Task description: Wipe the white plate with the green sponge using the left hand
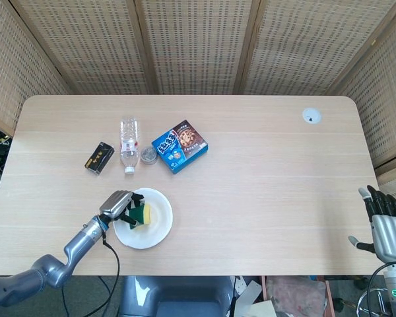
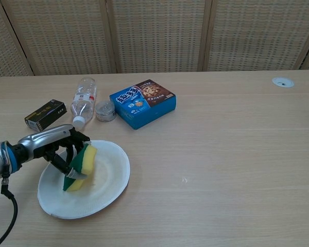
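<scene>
We grip the sponge (image 2: 79,165) in our left hand (image 2: 62,147), tilted on edge against the plate (image 2: 110,182) to scrub it; bottle (image 2: 82,105) and box (image 2: 142,102) lie beyond the plate, right hand (image 1: 383,228) empty, fingers apart.

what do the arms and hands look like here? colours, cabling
Left hand: silver back plate, black fingers, on a silver-grey arm with a blue wrist ring and a loose black cable. Right hand: silver-grey palm, dark fingers with pale tips, green mark near the wrist.
</scene>
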Robot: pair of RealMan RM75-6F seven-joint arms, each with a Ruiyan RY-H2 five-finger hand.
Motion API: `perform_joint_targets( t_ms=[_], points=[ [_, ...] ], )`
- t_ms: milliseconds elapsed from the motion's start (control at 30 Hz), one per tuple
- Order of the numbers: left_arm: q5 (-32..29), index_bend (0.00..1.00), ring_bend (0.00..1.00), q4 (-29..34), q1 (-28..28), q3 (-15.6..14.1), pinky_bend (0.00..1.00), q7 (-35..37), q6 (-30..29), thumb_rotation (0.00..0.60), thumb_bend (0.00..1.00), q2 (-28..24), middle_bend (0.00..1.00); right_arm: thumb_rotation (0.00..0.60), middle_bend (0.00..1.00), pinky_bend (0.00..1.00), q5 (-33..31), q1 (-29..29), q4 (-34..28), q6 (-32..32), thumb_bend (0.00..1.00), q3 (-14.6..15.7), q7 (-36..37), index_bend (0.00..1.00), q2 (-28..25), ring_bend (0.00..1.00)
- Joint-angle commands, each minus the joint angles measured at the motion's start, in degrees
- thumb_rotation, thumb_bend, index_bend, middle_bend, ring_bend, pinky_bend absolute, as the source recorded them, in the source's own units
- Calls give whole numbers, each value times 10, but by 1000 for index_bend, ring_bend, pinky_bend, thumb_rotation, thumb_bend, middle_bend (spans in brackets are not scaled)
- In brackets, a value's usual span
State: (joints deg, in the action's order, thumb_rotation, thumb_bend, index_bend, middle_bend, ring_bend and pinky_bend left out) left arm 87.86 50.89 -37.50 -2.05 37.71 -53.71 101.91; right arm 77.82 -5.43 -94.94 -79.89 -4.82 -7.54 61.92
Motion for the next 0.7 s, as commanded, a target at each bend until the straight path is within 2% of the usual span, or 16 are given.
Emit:
perform_joint_targets(
  t_ms=[33,267,400,700],
  points=[
    [3,733,480,18,-3,10,549,12,-15,600,196,-11,647,600,0,0,1,1,0,-1,0,0,2,0,-1,0],
    [-10,733,480,58,-22,31,549,-17,0,600,195,-19,647,600,0,0,1,1,-1,0,0,0,3,0,-2,0],
    [-26,733,480,30,-26,30,549,-53,30,600,195,10,647,600,0,0,-3,0,2,2,0,-1,6,0,-2,0],
    [-26,733,481,-7,-24,23,549,-56,40,600,196,38,647,600,0,0,-5,-1,4,5,0,-2,8,0,-2,0]
  ],
)
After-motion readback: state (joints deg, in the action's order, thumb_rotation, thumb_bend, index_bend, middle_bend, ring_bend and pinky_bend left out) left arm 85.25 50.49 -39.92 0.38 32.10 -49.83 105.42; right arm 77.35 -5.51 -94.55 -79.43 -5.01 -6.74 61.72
